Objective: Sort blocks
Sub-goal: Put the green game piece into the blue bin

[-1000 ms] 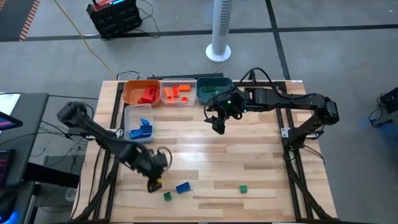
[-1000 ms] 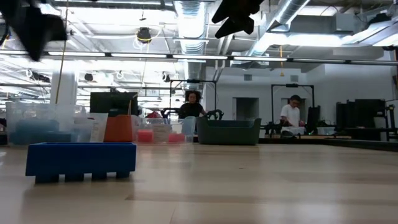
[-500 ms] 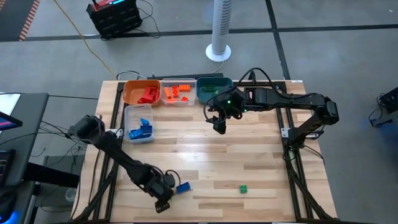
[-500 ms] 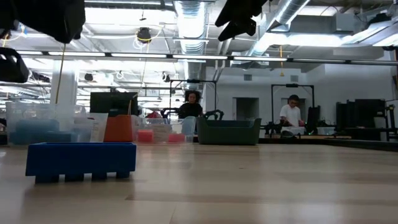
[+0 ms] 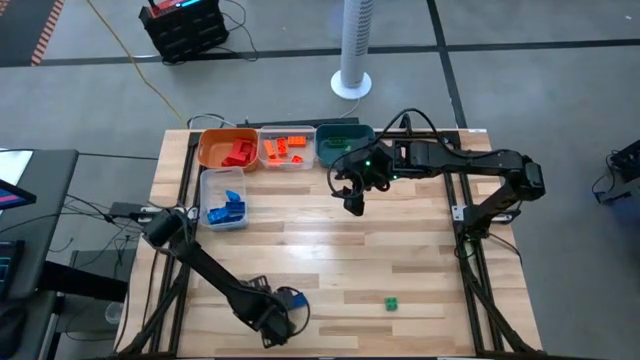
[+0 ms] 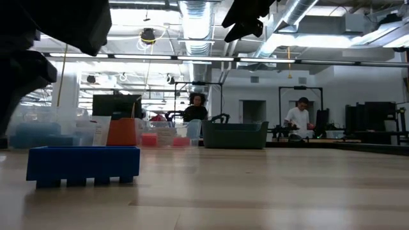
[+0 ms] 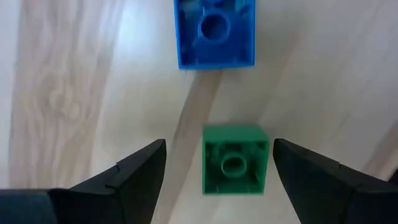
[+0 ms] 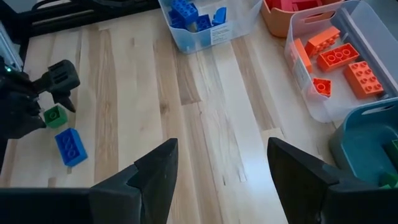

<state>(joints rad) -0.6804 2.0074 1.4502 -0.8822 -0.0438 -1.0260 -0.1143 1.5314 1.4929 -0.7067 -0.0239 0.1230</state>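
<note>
— Any legible markings? Finger states?
— None readable. Left gripper (image 7: pixel 214 171) fingers spread, straddling green block (image 7: pixel 234 160) by the bench's (image 5: pixel 400 250) near edge, gripping nothing. Right gripper (image 8: pixel 217 171) spread, empty, over open bench.

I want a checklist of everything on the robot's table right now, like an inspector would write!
Surface: wooden table, bare in the middle.
Job's things: green block and blue block under the left arm; another green block alone; sorted blocks in the bins.
Clutter: nothing seen.
Claws: left claw open around the green block; right claw open, empty, near the bins.
Cables: yellow cable on the floor.
Surroundings: white fan; people far behind.
</note>
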